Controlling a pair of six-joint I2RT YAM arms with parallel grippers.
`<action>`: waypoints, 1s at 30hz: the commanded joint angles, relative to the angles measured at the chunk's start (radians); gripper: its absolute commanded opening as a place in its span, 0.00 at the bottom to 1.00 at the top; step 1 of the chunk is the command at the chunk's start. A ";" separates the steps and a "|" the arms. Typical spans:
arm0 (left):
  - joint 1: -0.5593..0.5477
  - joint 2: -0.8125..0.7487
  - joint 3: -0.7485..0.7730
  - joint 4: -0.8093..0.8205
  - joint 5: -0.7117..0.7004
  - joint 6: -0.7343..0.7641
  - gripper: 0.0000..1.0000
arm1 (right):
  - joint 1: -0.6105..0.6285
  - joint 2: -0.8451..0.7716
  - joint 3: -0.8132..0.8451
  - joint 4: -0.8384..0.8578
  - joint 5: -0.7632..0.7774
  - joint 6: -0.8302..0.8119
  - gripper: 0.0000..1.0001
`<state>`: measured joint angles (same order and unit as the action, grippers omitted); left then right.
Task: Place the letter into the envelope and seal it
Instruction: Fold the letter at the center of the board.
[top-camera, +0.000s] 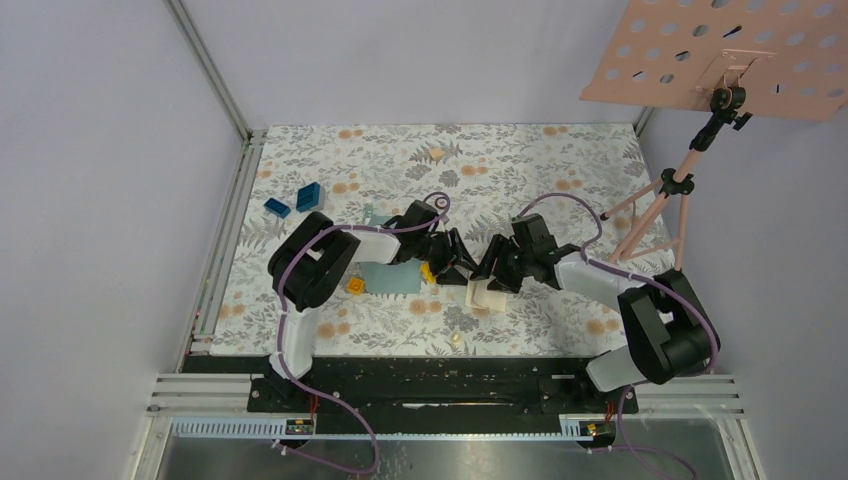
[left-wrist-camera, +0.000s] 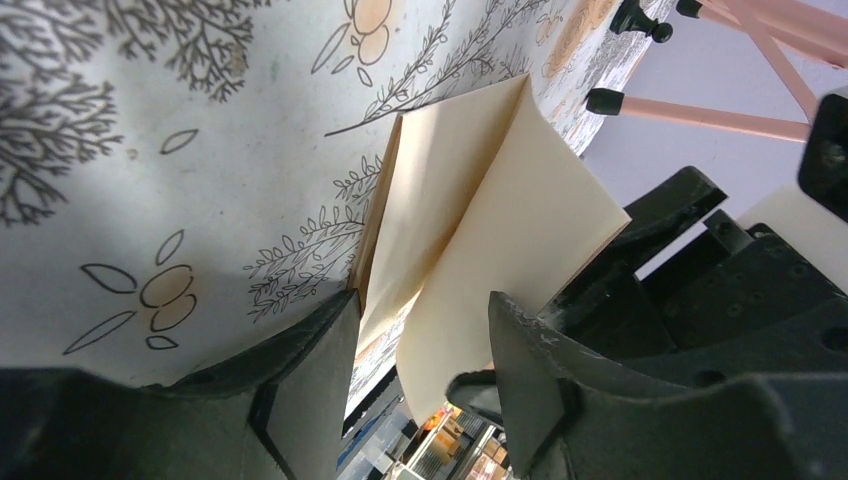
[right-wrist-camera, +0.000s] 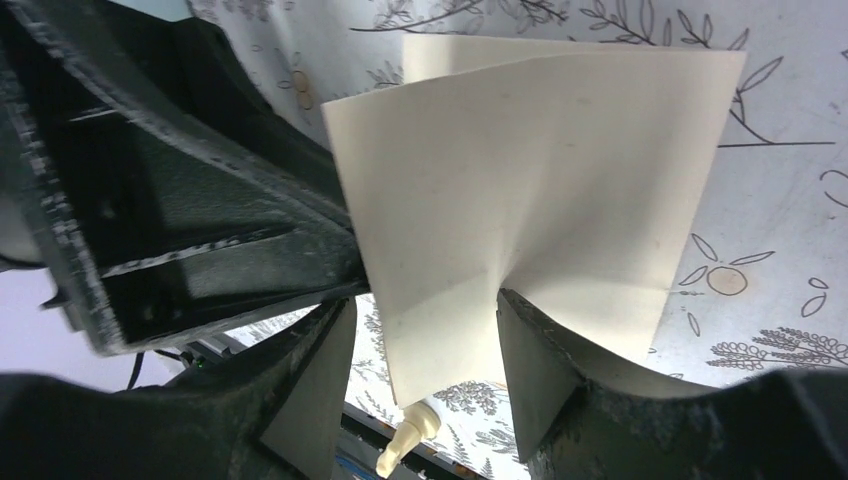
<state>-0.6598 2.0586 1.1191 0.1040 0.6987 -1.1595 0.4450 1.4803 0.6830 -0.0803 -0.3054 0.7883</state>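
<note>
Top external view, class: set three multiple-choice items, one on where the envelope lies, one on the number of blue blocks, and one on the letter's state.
1. The envelope lies: A) flat on the table beside the left arm; B) on top of the letter; C) against the back wall.
2. Count the blue blocks: A) one; B) two; C) four.
3. The letter is: A) sealed in the envelope; B) bent into a fold between the spread fingers of the left hand and right hand; C) crumpled into a ball.

Answers: 1 A, the teal sheet lies flat, left of the letter. 2 B, two sit at far left. 3 B, both wrist views show the fold.
</note>
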 joint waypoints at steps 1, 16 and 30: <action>-0.008 0.022 0.009 0.003 0.005 0.010 0.52 | 0.007 -0.072 -0.027 0.068 0.010 0.014 0.61; 0.001 -0.061 0.001 -0.040 -0.023 0.039 0.52 | 0.007 0.040 -0.048 0.170 -0.031 0.037 0.15; -0.019 -0.225 -0.030 -0.124 -0.151 0.078 0.52 | 0.007 0.093 -0.051 0.195 -0.054 0.032 0.48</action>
<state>-0.6628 1.9514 1.0950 -0.0101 0.6098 -1.1107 0.4450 1.5600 0.6338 0.0986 -0.3420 0.8284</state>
